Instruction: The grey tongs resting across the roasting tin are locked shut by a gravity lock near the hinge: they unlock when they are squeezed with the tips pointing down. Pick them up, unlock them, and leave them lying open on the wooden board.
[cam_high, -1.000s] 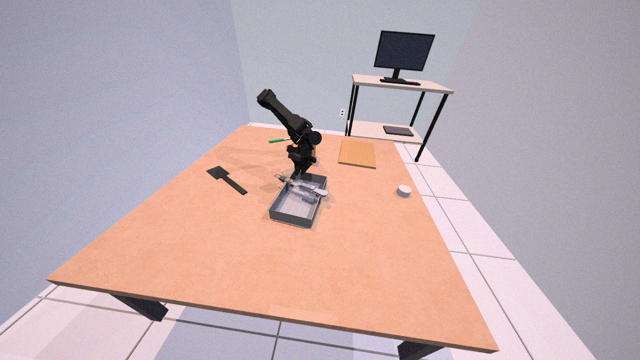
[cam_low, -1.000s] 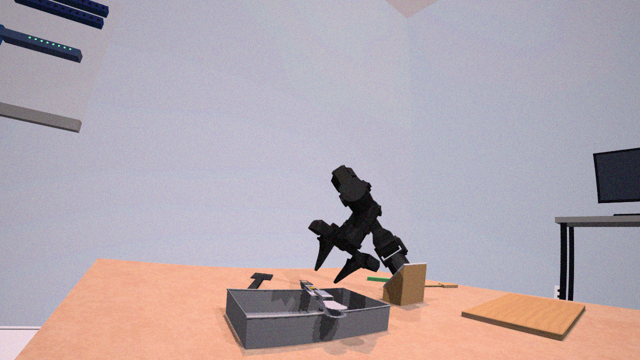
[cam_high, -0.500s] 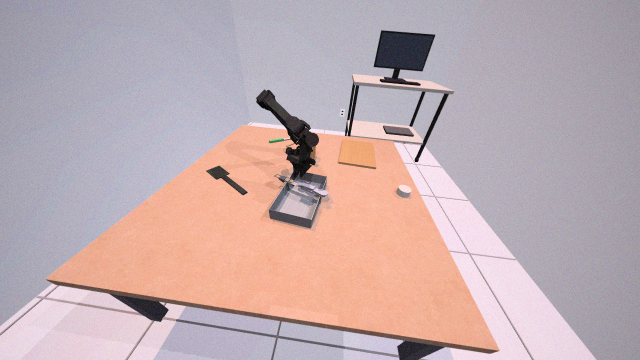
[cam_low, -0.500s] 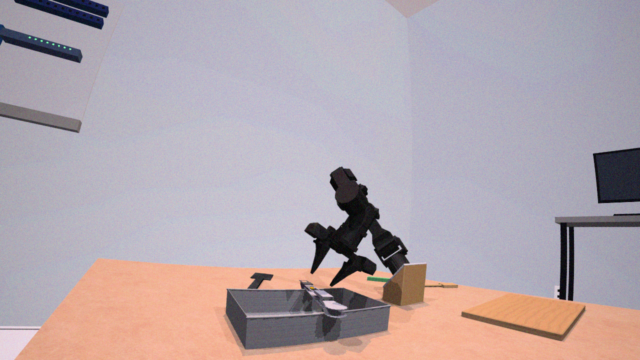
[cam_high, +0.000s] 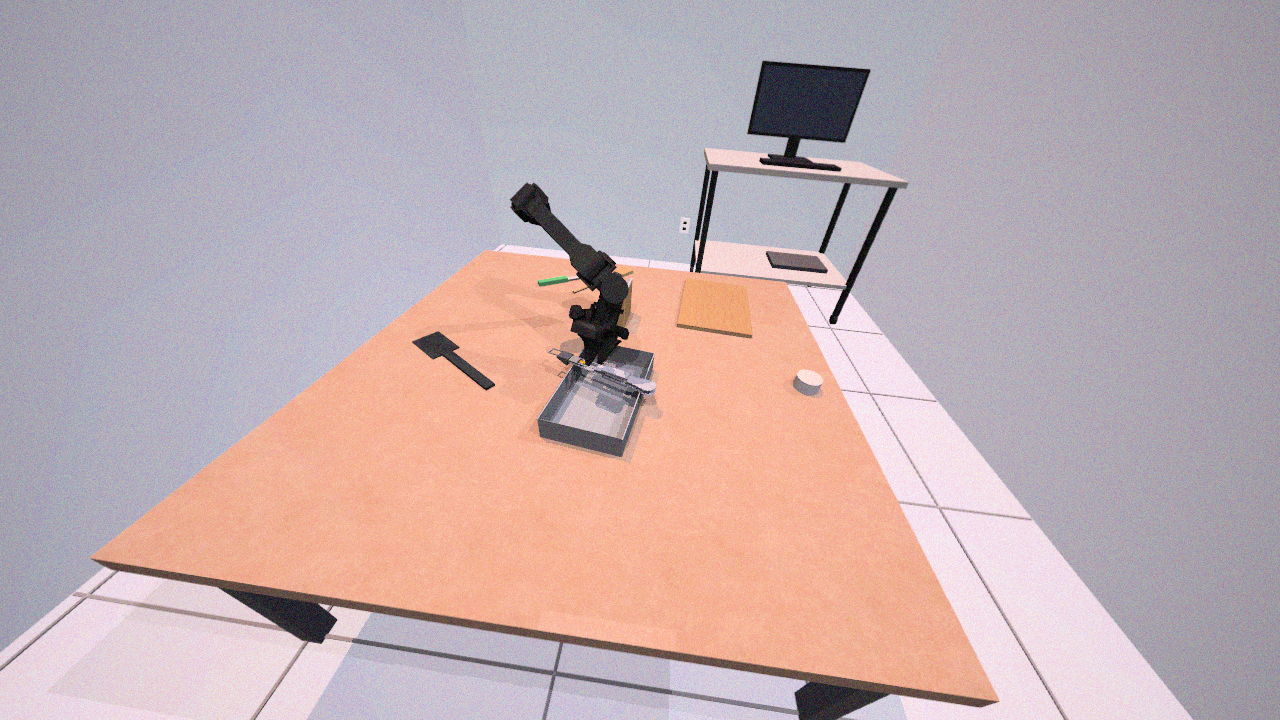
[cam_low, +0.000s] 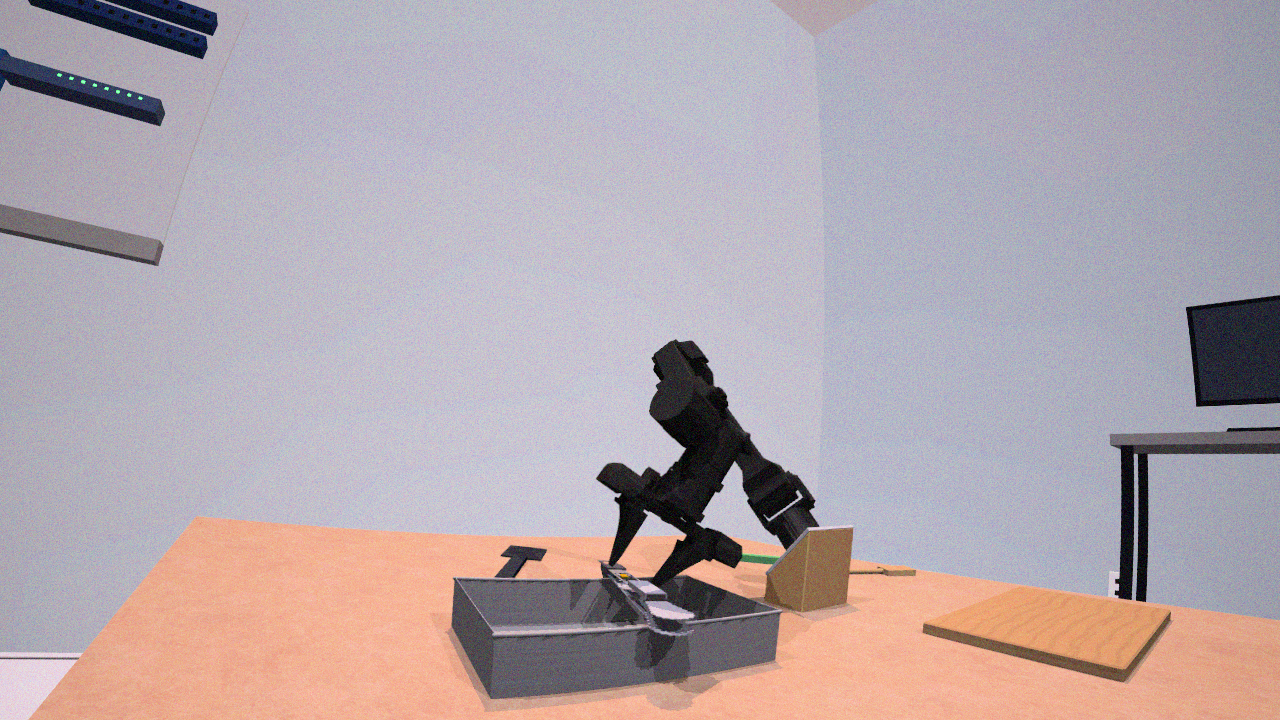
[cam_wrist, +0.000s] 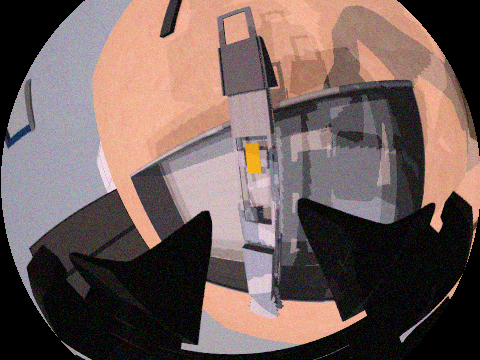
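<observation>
The grey tongs (cam_high: 617, 372) (cam_low: 666, 610) (cam_wrist: 250, 115) lie closed across the roasting tin (cam_high: 581, 436) (cam_low: 572, 662) (cam_wrist: 412, 150). Their pale scalloped tips pass over one long wall. The dark end with a wire loop sticks out past the opposite wall, and a yellow piece shows on the body. My gripper (cam_high: 588, 360) (cam_low: 634, 573) (cam_wrist: 254, 212) is open and points down at the tongs. In the wrist view its fingers stand on either side of the tongs, with a gap on each side. The wooden board (cam_high: 716, 306) (cam_low: 1047, 626) lies flat, away from the tin.
A black spatula (cam_high: 465, 365) (cam_low: 519, 559) (cam_wrist: 171, 17) lies beyond the loop end of the tongs. A brown wedge block (cam_low: 827, 568) stands between tin and board. A green-handled tool (cam_high: 553, 281) (cam_low: 759, 558) lies behind the arm. A pale round piece (cam_high: 808, 382) sits near the right edge.
</observation>
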